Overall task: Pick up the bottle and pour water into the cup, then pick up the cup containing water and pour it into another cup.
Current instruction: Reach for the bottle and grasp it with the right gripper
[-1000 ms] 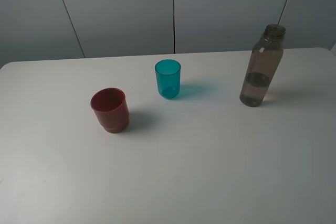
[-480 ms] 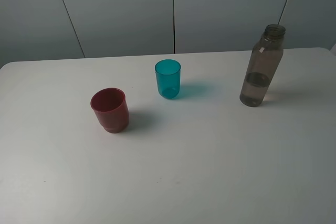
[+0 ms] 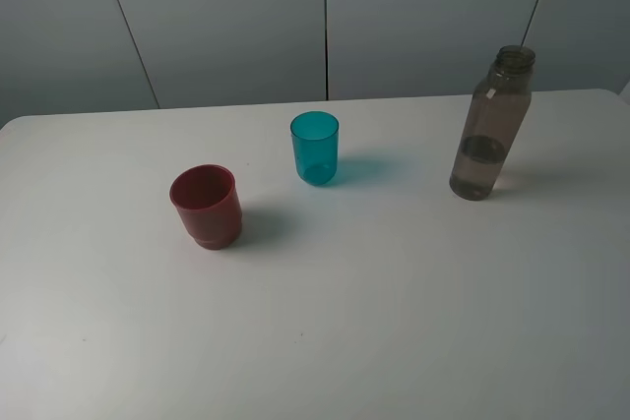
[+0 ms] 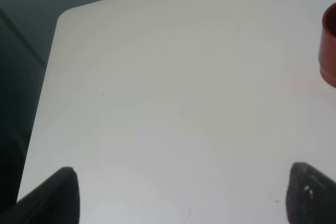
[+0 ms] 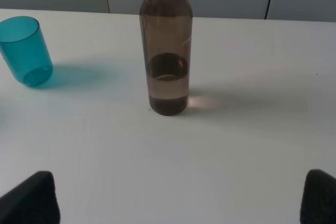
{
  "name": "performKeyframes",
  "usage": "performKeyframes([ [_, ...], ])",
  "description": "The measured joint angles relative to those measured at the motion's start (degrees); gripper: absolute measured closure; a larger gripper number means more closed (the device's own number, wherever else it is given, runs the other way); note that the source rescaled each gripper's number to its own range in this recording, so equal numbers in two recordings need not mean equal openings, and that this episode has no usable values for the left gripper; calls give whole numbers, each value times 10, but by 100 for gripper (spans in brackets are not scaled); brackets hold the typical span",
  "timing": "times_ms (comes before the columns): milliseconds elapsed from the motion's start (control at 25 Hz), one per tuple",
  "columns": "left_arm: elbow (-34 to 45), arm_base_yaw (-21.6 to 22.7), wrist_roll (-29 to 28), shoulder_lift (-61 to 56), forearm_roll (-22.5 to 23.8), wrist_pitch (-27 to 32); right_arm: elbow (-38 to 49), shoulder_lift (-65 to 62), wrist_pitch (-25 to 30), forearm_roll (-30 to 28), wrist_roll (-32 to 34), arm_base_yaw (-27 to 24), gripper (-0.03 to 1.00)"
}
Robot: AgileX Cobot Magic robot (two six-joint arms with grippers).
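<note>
Tall smoky grey-brown translucent plastic bottle point(image 3: 489, 130), uncapped, part-filled, stands upright nr far-right corner of white tabletop point(image 3: 394, 322). Small teal translucent tumbler point(image 3: 315, 148) sits by far edge, centre; squat dark-red plastic cup point(image 3: 206, 206) twd left edge. L claw point(image 4: 178, 198) and R claw point(image 5: 176, 198) gape wide, holding nothing.

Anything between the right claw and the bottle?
Nothing: the right wrist view shows only bare table between the open right claw and the bottle; the teal cup stands off to the side.

No legible text, labels, brands or numbers; faint pale mark point(image 5: 186, 40) on bottle point(image 5: 166, 80) too small to read
</note>
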Motion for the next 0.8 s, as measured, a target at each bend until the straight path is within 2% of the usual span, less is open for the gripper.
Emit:
performKeyframes([
  [520,0,0,0,0,0,0,0,0,0,8,0,0,-3],
  [800,0,0,0,0,0,0,-6,6,-13,5,22,0,-3],
])
